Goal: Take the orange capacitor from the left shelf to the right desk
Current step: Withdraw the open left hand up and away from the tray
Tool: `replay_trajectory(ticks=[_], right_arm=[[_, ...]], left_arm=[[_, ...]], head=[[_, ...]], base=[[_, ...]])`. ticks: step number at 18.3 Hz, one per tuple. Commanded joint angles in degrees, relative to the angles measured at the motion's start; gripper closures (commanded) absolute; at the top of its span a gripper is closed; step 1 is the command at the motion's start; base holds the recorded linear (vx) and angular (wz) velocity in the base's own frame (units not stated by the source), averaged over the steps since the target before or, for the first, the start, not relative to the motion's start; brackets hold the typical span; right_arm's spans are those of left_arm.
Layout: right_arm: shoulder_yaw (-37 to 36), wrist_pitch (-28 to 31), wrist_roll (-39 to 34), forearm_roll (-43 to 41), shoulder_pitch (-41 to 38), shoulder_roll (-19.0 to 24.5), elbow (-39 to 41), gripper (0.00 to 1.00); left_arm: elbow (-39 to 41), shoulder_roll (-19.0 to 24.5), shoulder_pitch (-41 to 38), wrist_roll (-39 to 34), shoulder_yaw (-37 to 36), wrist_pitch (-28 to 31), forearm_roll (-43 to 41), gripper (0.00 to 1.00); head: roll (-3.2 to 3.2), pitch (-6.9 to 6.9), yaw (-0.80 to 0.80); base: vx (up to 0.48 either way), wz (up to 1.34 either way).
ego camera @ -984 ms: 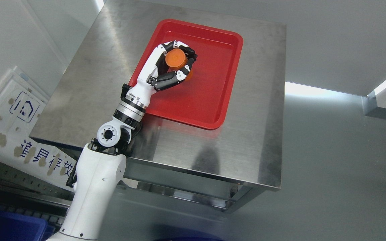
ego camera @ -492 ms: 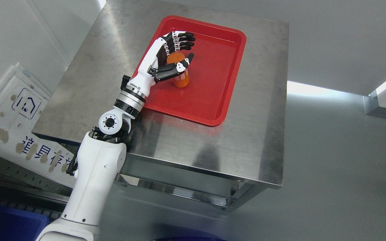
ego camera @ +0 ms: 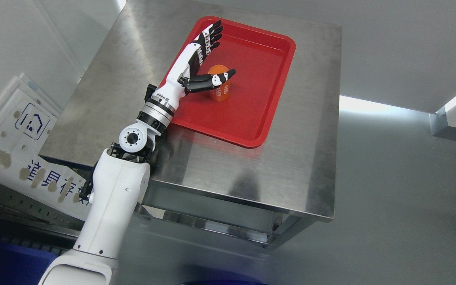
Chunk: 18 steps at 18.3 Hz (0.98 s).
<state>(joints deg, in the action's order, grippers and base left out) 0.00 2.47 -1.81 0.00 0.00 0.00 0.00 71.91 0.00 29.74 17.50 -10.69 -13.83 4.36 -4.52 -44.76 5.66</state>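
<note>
An orange capacitor [ego camera: 220,87], a short cylinder with light print on its side, stands upright in a red tray [ego camera: 267,83] on a steel desk [ego camera: 291,158]. My left hand [ego camera: 216,53] is over the tray's left part with its fingers [ego camera: 211,36] spread straight and the thumb stretched out across the capacitor's top. The hand holds nothing. The capacitor's upper left is partly hidden by the thumb. My right arm does not show.
A white panel with blue print [ego camera: 18,142] leans at the left beside the desk. A blue bin [ego camera: 6,265] shows at the lower left corner. Grey floor lies to the right of the desk.
My left hand has opened and let go of the orange capacitor, which now stands in the tray. The fingers have straightened away from it. The camera has shifted slightly.
</note>
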Motion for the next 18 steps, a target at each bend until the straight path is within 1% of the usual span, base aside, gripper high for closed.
replay_trajectory(ticks=[1,3,5,7,9,12,14,18], right_arm=[[-0.6,0.0,0.0,0.0,0.1,-1.0,1.9,0.00],[-0.6,0.0,0.0,0.0,0.1,-1.0,1.9,0.00],[-0.6,0.0,0.0,0.0,0.1,-1.0,1.9,0.00],[-0.6,0.0,0.0,0.0,0.1,-1.0,1.9,0.00],[-0.6,0.0,0.0,0.0,0.1,-1.0,1.9,0.00],[-0.6,0.0,0.0,0.0,0.0,-1.0,1.9,0.00],[-0.6,0.0,0.0,0.0,0.1,-1.0,1.9,0.00],[-0.6,0.0,0.0,0.0,0.1,-1.0,1.9,0.00]], left_arm=[[9.2,1.0,-0.6,0.0,6.6,-0.8,-0.2,0.00],[12.1,1.0,-0.6,-1.6,11.5,-0.9,-0.1,0.00],[13.6,1.0,-0.7,-8.2,15.7,-0.4,-0.1,0.00],[15.8,1.0,-1.7,-16.1,18.1,1.7,-0.1,0.00],[17.6,1.0,-2.2,-20.1,19.8,2.4,-0.1,0.00],[20.6,1.0,-4.8,-20.4,20.4,2.5,-0.1,0.00],[22.1,1.0,-9.7,-20.0,19.3,2.2,-0.1,0.00],[22.7,1.0,-15.7,-20.0,18.9,2.3,-0.1,0.00]], head=[[0.00,0.00,0.00],[0.00,0.00,0.00],[0.00,0.00,0.00],[0.00,0.00,0.00],[0.00,0.00,0.00],[0.00,0.00,0.00],[0.00,0.00,0.00],[0.00,0.00,0.00]], base=[[0.000,0.00],[0.000,0.00],[0.000,0.00],[0.000,0.00],[0.000,0.00],[0.000,0.00],[0.000,0.00],[0.000,0.00]])
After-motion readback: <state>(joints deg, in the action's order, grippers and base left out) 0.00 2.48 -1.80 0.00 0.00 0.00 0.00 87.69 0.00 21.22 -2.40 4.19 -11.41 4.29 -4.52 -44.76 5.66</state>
